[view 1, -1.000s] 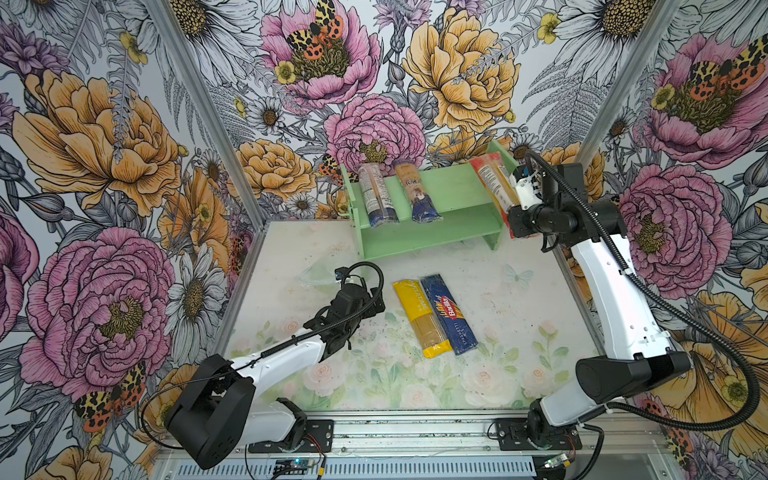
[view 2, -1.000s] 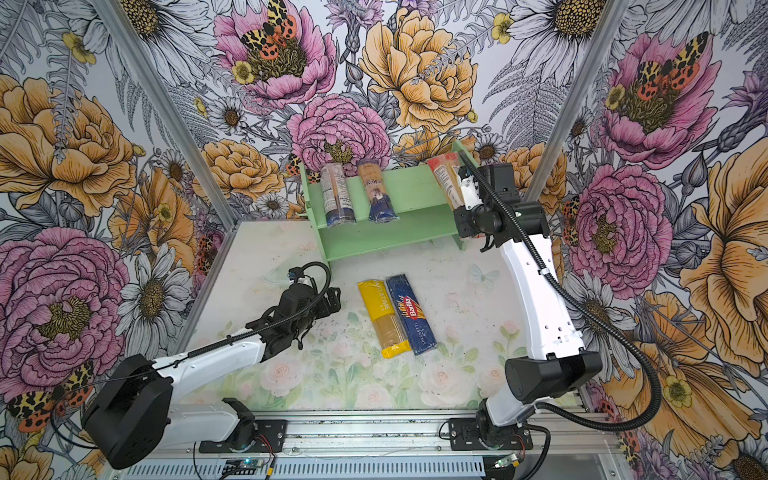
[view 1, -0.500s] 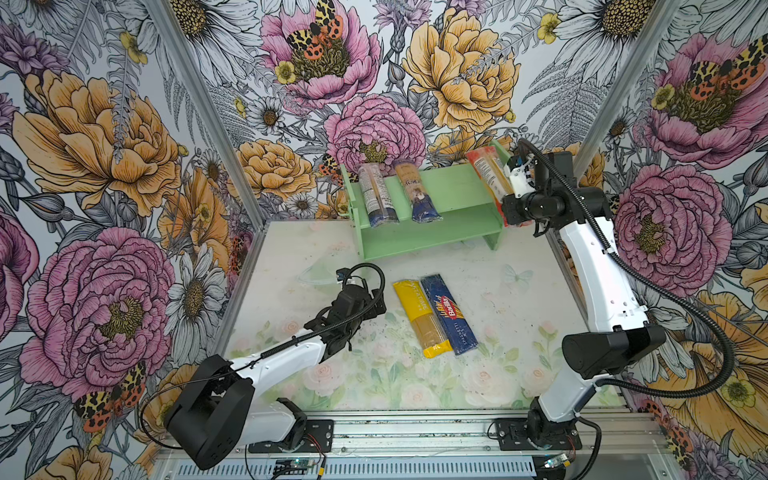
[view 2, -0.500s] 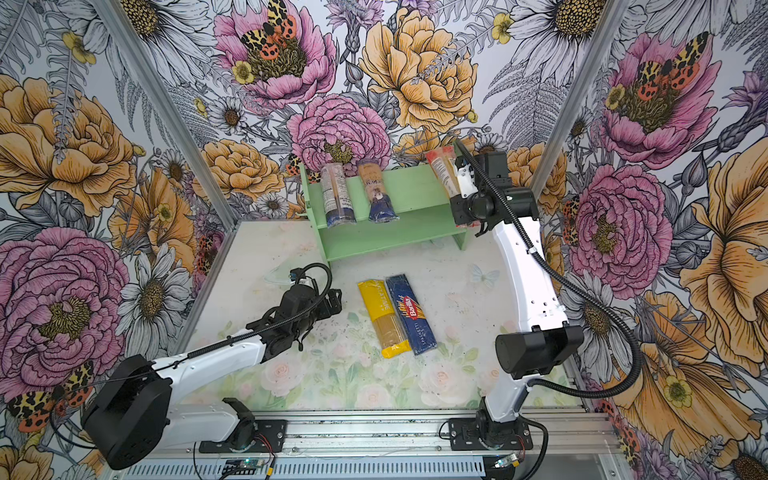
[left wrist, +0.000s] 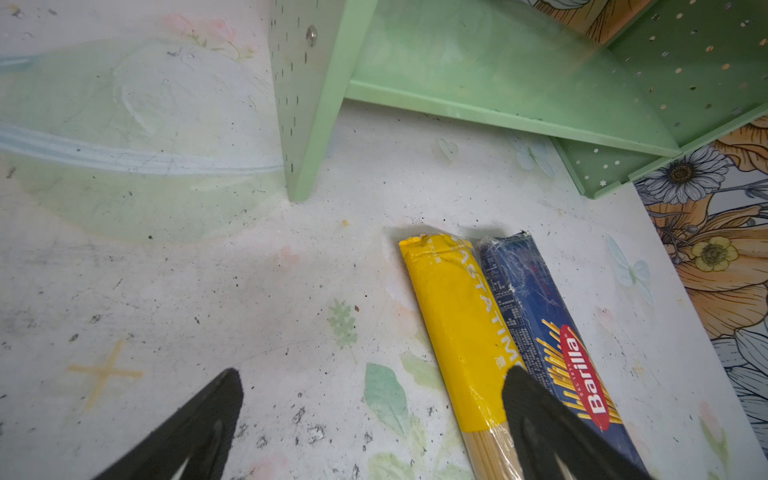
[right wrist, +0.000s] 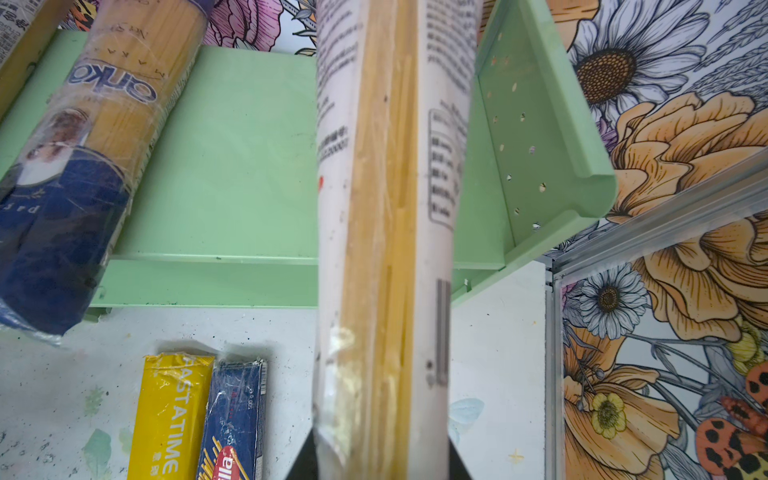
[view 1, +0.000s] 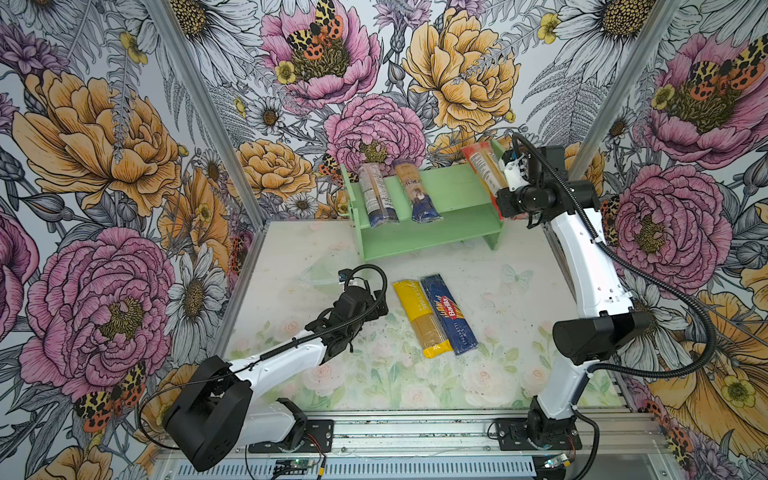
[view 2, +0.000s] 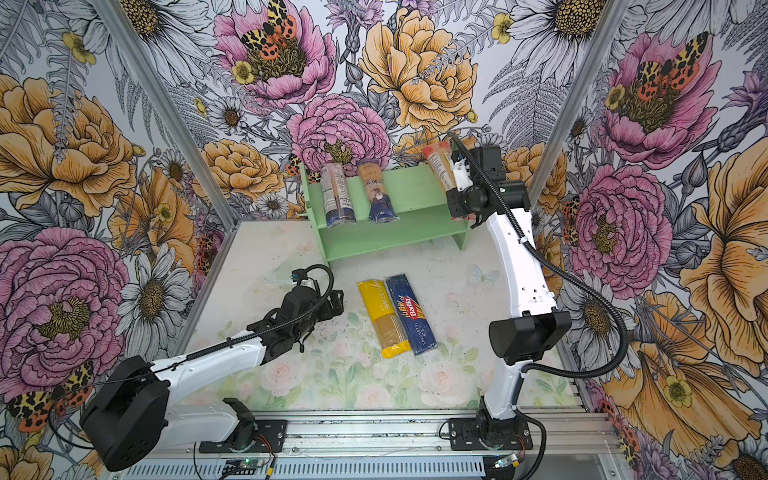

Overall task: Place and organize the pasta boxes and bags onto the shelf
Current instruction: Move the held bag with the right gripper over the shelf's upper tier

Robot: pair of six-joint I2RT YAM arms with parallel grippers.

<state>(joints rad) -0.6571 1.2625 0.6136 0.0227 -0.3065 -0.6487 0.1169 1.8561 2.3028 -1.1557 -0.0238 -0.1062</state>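
Note:
The mint-green shelf [view 1: 457, 195] [view 2: 415, 195] stands at the back of the table. Two clear bags with dark-blue ends [view 1: 376, 195] [view 1: 419, 193] lie on its top tier, left of middle. My right gripper [view 1: 505, 178] [right wrist: 380, 461] is shut on the red-ended bag [view 1: 482, 166] [right wrist: 386, 208], held tilted over the top tier beside the right side panel. The yellow bag [view 1: 422, 318] [left wrist: 453, 316] and the dark blue Barilla box [view 1: 449, 313] [left wrist: 528, 299] lie side by side on the table. My left gripper [view 1: 380, 307] [left wrist: 370, 399] hovers open just left of the yellow bag, nothing between its fingers.
A pale design is printed on the table top by the shelf's left leg. The right wall's metal post [view 1: 598, 104] stands close behind my right arm. The shelf's lower tier [view 1: 432, 228] holds nothing.
My right arm has carried the red-ended bag a little back and leftward over the shelf's right end. The left arm and the packs on the table have not moved.

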